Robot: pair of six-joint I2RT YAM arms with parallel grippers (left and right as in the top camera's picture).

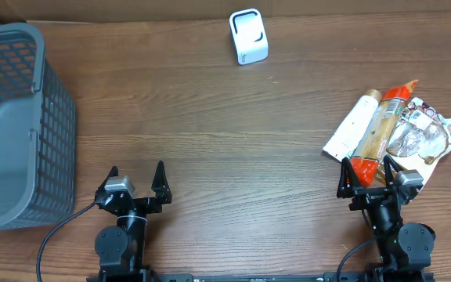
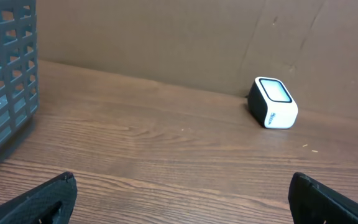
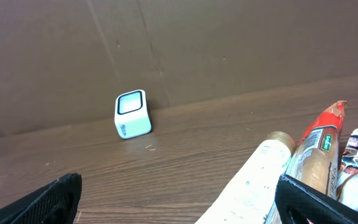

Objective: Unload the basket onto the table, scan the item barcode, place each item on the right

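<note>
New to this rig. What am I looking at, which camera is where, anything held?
Two robot arms sit at the near edge of a wooden table, each ending in a two-finger gripper. The wide picture looks straight down from above. The other two come from a camera on each wrist, so the black shapes in their bottom corners are that arm's own fingers. On the table: a grey basket on the left, a white scanner at the far edge, and on the right a pile of a white tube, a long orange-ended pack and a clear printed packet. The left gripper and right gripper are both open; neither holds anything.
</note>
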